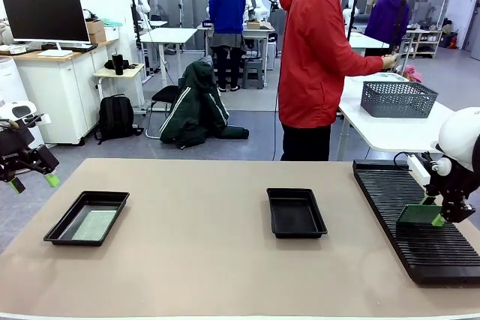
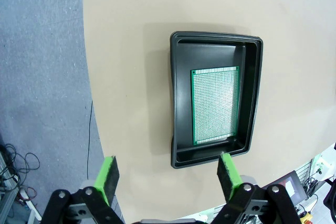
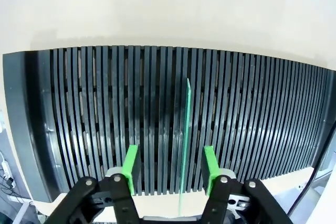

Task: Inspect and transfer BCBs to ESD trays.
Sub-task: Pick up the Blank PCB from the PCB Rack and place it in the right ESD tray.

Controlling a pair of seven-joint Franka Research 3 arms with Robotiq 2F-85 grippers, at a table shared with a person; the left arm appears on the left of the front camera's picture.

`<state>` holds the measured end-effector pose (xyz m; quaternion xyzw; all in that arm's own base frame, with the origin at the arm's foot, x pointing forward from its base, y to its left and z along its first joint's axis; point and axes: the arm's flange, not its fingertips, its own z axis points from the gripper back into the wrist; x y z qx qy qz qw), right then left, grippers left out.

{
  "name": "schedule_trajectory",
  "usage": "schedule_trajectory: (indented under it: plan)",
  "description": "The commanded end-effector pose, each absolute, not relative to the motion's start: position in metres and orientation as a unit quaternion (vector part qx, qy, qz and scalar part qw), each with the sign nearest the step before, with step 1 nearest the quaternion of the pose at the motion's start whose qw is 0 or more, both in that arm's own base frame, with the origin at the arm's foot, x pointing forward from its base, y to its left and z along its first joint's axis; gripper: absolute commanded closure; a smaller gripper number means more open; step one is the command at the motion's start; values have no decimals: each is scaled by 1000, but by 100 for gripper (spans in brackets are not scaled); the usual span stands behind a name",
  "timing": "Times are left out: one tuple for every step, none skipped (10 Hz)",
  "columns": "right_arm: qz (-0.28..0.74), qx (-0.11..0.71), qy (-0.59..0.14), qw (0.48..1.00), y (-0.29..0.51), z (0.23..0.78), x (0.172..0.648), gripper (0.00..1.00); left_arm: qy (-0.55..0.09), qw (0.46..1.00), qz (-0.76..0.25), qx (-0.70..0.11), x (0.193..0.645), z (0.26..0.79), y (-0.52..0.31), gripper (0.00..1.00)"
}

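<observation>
One BCB [image 1: 94, 225] lies flat in the left ESD tray [image 1: 56, 236]; from the left wrist the same board [image 2: 214, 105] rests on the floor of that tray [image 2: 215, 38]. My left gripper [image 1: 34, 182] [image 2: 168, 176] hangs open and empty, high off the table's left edge. A second ESD tray [image 1: 296, 231] sits mid-table with nothing in it. Another BCB [image 1: 417, 215] [image 3: 185, 140] stands on edge in a slot of the ribbed rack. My right gripper [image 1: 436, 219] [image 3: 170, 167] is open astride it, pads apart from the board.
The long black slotted rack [image 1: 405, 185] [image 3: 79, 108] runs along the table's right side. A person in a red jacket [image 1: 311, 50] stands beyond the far edge, turned toward a side table with a grey mesh basket [image 1: 397, 99].
</observation>
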<state>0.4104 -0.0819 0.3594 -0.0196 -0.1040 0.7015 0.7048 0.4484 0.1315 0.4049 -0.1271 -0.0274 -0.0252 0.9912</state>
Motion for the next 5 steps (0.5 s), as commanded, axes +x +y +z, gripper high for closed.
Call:
schedule_trajectory:
  plan:
    - [695, -28, -87, 713, -82, 356, 412, 44, -34, 991, -26, -127, 447, 403, 132, 0]
    - [695, -28, -85, 713, -82, 357, 412, 46, -34, 991, -26, -127, 447, 403, 132, 0]
    - [695, -29, -81, 714, -82, 358, 413, 50, -34, 991, -26, -127, 447, 403, 132, 0]
    - [694, -30, -79, 715, -82, 360, 414, 52, -34, 991, -26, -127, 447, 403, 132, 0]
    - [694, -30, -78, 715, -82, 361, 414, 56, -34, 991, -26, -127, 447, 403, 132, 0]
